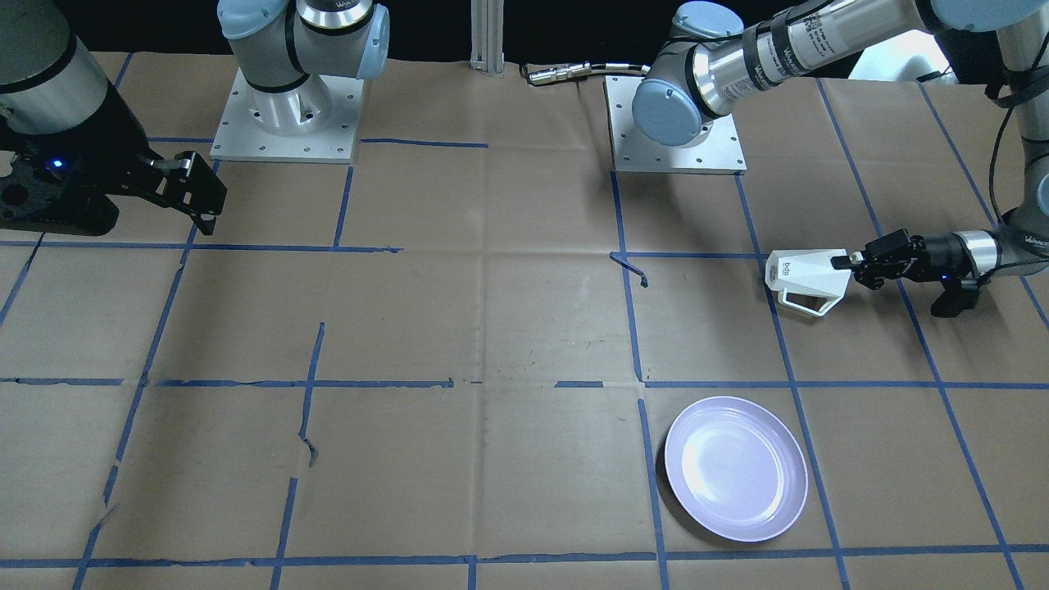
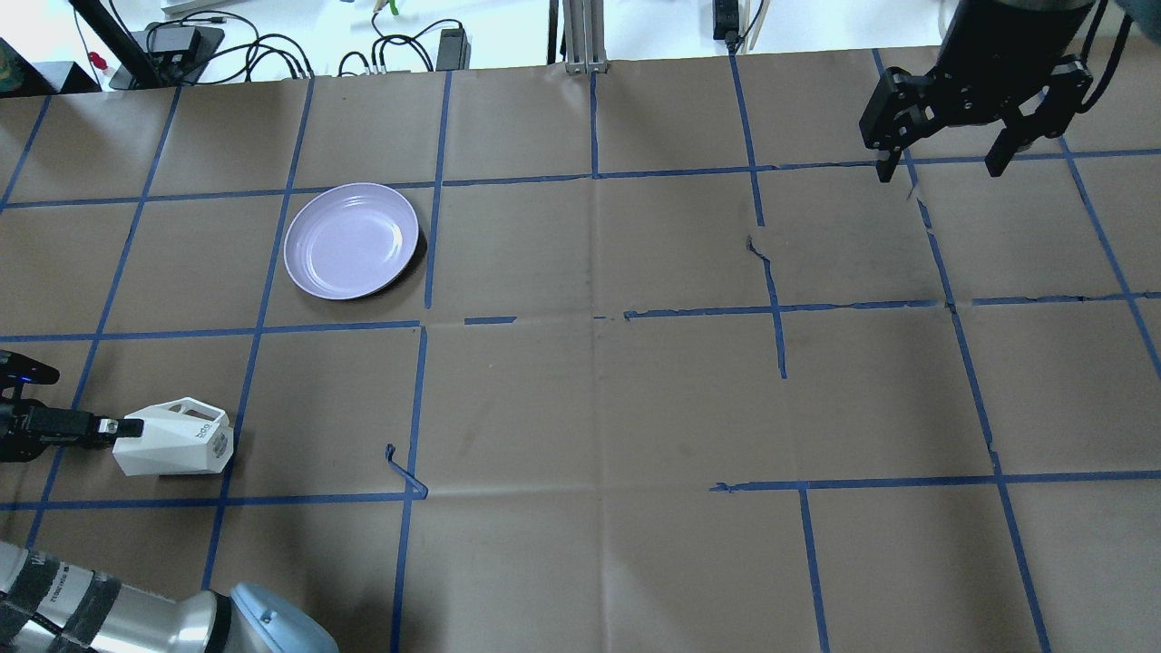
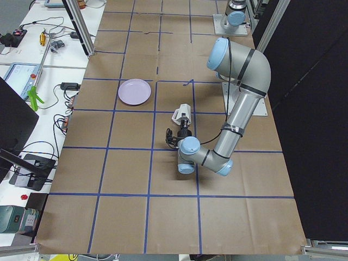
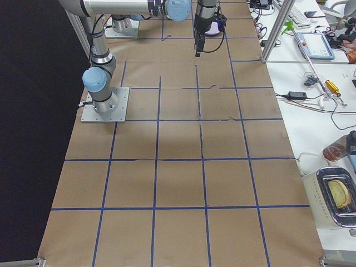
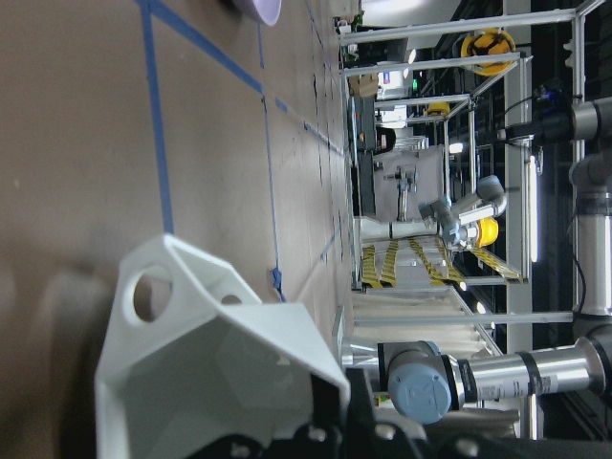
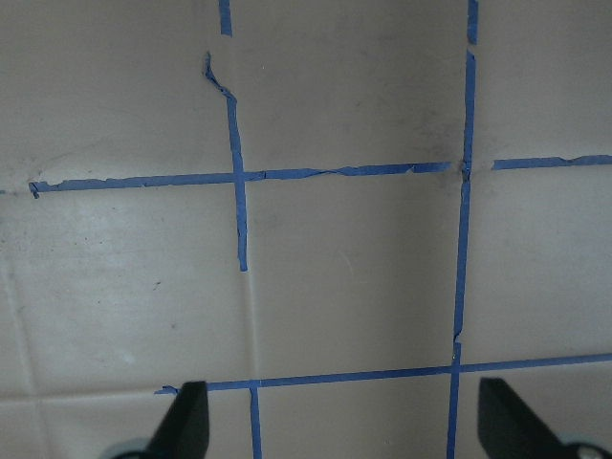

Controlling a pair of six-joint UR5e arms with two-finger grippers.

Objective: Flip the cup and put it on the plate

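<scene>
The white faceted cup lies on its side low at the table, handle toward the plate, base pointing away from my left gripper. It also shows in the overhead view, the left side view and the left wrist view. My left gripper is level with the table and shut on the cup's rim. The lavender plate sits empty about two cup-lengths away. My right gripper hangs open and empty, far across the table.
Brown paper with a blue tape grid covers the table. The two arm base plates stand at the robot's edge. Cables and boxes lie beyond the far edge. A side bench with tools flanks the table.
</scene>
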